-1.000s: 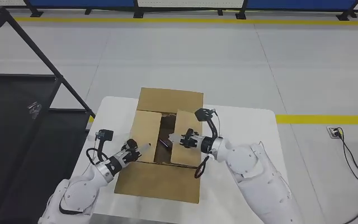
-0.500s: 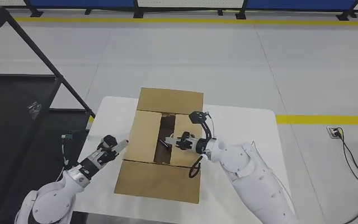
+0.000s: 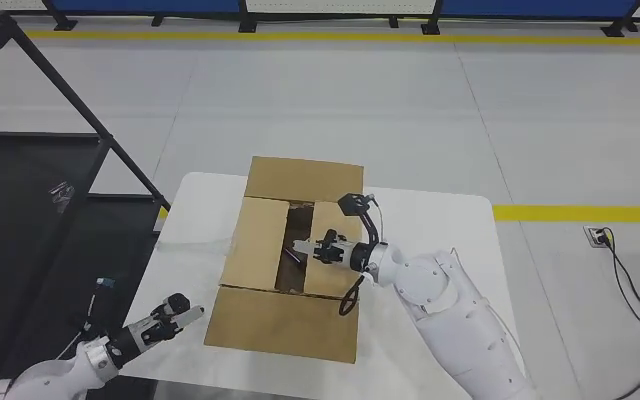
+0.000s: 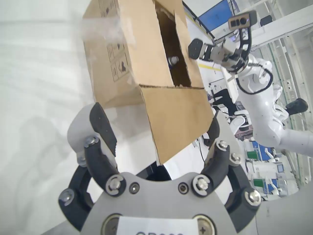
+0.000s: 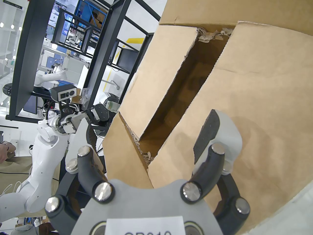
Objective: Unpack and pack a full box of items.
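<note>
On the counter [image 3: 440, 230], near its middle: cardboard box [image 3: 262, 245], outer flaps folded outward toward and away from the robot, two inner flaps lying nearly shut with a dark gap between them. Down in the gap: small item with a pale cap [image 4: 173, 60]. Right end effector [image 3: 308, 246]: hangs over the right inner flap at the gap's edge, fingers spread, pinching nothing; contact with the cardboard hard to tell. Left end effector [image 3: 186, 312]: sits by the near left corner, close beside the box's near flap, fingers spread wide, empty.
</note>
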Controlling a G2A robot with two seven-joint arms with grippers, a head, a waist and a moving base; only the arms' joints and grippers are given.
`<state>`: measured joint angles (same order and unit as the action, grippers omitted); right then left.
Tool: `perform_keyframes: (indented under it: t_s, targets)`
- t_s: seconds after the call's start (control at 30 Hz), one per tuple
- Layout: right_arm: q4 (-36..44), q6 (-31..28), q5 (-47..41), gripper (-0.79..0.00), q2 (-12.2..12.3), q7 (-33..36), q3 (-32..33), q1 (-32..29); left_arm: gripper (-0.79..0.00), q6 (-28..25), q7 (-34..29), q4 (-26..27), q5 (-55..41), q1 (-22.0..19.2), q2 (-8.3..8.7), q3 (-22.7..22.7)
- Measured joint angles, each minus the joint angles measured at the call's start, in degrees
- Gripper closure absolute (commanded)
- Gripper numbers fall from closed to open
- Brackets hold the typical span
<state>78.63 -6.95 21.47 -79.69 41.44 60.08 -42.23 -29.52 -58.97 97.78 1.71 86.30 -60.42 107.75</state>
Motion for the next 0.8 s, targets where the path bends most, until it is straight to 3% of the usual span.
perform_keyframes:
  t_s: [0.37,0.8]
  targets:
    - [-0.08,1.31,-0.20,-0.785,0.05,-0.88,0.32,0.30,-0.785,-3.18,-12.09,-3.66,-9.78,-2.43,1.18,-5.73]
    - [-0.46,2.07,-1.03,-0.785,0.06,-1.63,0.65,0.71,-0.785,-1.96,-13.85,-1.52,-28.57,-2.37,2.85,-5.41]
